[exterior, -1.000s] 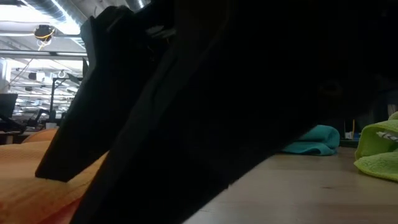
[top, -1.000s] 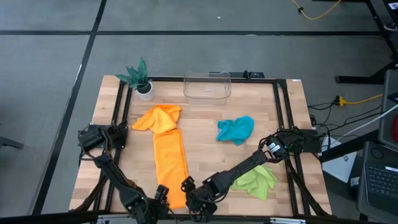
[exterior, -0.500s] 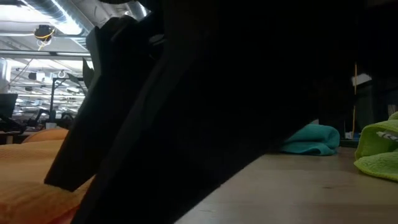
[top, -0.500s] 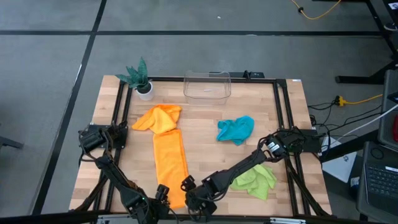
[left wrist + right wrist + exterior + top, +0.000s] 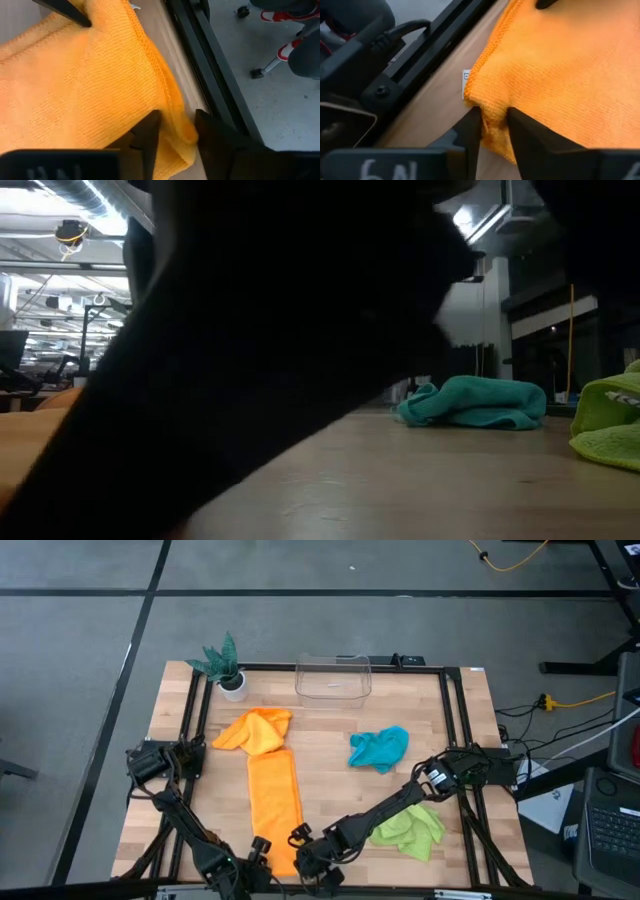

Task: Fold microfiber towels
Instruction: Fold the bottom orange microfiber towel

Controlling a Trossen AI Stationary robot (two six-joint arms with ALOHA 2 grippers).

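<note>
At the bottom centre of the high view, both grippers pinch the near corners of the long orange towel [image 5: 273,802]: the left gripper [image 5: 176,131] has its 2 fingers closed on 1 bunched corner, the right gripper [image 5: 493,125] on the other. Each bite takes a good bunch of the cloth, but a corner could still slip free on the lift and leave the fold skewed; the dark frame rail [image 5: 200,65] runs just beside the hem and could snag a finger. The cloth is soft, finely ribbed microfiber lying in a flat strip. Further up, a crumpled 2nd orange towel [image 5: 254,729] touches its far end; the lime green towel [image 5: 412,828] sits lower right, the teal towel [image 5: 379,748] right of centre, both rumpled.
</note>
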